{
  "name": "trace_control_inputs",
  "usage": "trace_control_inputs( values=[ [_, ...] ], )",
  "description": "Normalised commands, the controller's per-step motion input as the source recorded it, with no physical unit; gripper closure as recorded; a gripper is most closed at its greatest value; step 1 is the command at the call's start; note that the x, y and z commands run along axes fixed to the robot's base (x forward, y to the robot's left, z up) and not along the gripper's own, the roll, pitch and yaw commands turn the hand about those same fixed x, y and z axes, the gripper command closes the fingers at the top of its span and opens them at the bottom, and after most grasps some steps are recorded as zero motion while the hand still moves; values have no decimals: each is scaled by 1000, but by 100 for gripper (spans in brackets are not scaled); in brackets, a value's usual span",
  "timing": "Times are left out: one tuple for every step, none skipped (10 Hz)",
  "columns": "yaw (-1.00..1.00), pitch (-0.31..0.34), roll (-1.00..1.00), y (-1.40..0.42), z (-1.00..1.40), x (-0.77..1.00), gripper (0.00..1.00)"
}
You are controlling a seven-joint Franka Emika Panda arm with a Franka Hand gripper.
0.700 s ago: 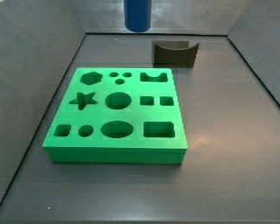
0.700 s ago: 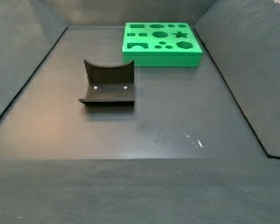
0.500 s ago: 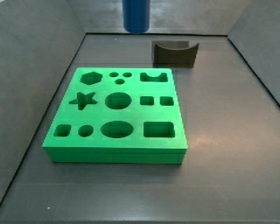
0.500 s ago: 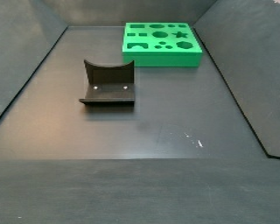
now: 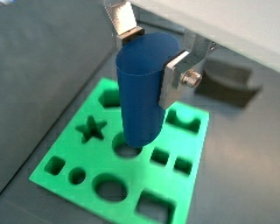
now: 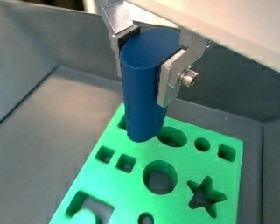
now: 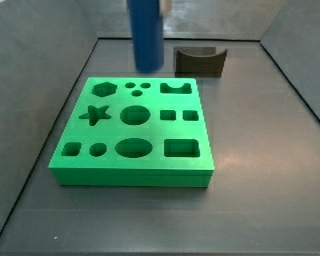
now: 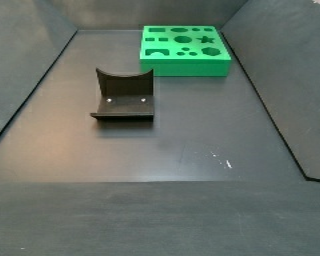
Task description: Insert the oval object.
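Observation:
In both wrist views my gripper [image 5: 152,66] [image 6: 147,66] is shut on the oval object, a tall smooth blue peg [image 5: 145,96] [image 6: 145,87], held upright by its upper end. The peg's lower end hangs above the green block [image 5: 73,157] [image 6: 130,149], apart from it, over the holes near the block's middle. The block's large oval hole [image 5: 111,185] [image 6: 161,178] lies further along the block. In a side view the peg [image 7: 145,35] comes down from the top edge, above the far side of the green block [image 7: 136,165]; my gripper's fingertips just show at that edge, beside the peg.
The dark fixture [image 7: 200,60] [image 8: 123,95] stands on the floor beyond the green block [image 8: 186,68]. Dark sloping walls [image 7: 36,150] enclose the floor on both sides. The block has several other shaped holes, including a star [image 7: 97,115] and a square [image 7: 183,149].
The blue peg has come down and moved slightly left in the side view, now reaching over the green block's far side. The block and fixture have not moved.

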Motion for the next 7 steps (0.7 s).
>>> trace_control_inputs(
  values=[
    [-697, -206, 70, -566, -951, -186, 100],
    [-649, -174, 87, -640, -946, -177, 100],
    [-857, 1, 87, -366, -791, -6, 100],
    [-937, 60, 94, -174, -657, -11, 100],
    [-954, 60, 90, -123, -626, -9, 100],
    [-957, 59, 90, -120, -623, -6, 100],
    [-954, 64, 91, -134, -614, -9, 100]
  ],
)
